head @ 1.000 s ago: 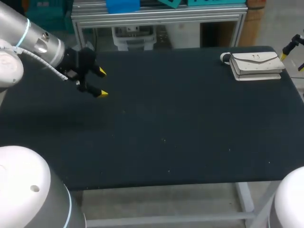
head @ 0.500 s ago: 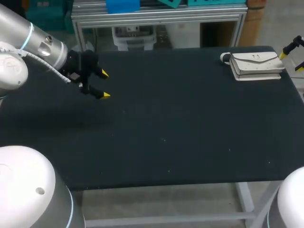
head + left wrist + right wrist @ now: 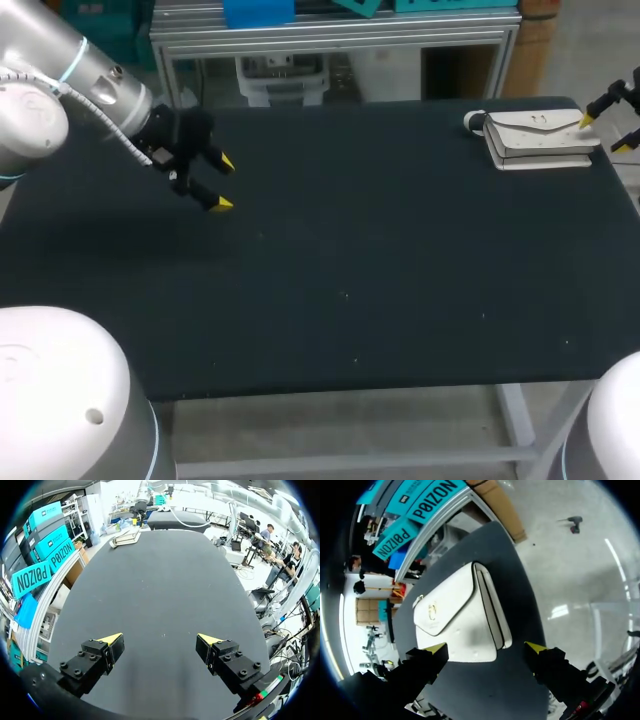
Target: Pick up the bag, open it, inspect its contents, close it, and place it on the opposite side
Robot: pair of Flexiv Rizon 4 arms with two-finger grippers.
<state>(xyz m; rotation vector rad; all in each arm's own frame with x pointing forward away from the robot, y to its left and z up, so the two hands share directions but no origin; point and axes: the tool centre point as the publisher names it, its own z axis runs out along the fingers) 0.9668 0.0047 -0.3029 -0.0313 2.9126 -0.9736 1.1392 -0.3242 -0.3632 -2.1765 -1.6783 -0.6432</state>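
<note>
Left pincer (image 3: 224,183) released, yellow tips spread wide, nothing between them. It hangs over the far left part of the table (image 3: 350,280), tips pointing toward the middle. In the left wrist view the same pincer (image 3: 160,640) is open over bare dark table top (image 3: 160,580), and the bag (image 3: 125,537) shows small, far ahead at the opposite end.

Right pincer (image 3: 604,133) also released, tips apart. It comes in from the right edge at the table's far right corner, just at the right end of the bag (image 3: 538,138). One tip overlaps the bag's upper right corner in the head view; whether it touches cannot be told. In the right wrist view the pincer (image 3: 486,647) is open with the bag (image 3: 457,615) directly ahead of it, and the bag's near corner lies in line with the gap between the fingers, gripped by neither.

The bag is white or cream, lying flat on the table (image 3: 485,685) with the flap closed, close to the table's far right corner. A small gold clasp (image 3: 432,611) sits on the flap. The side gusset shows as layered edges along the long side. A small rounded piece (image 3: 473,121) sticks out at the bag's left end; what it is cannot be told.
</note>
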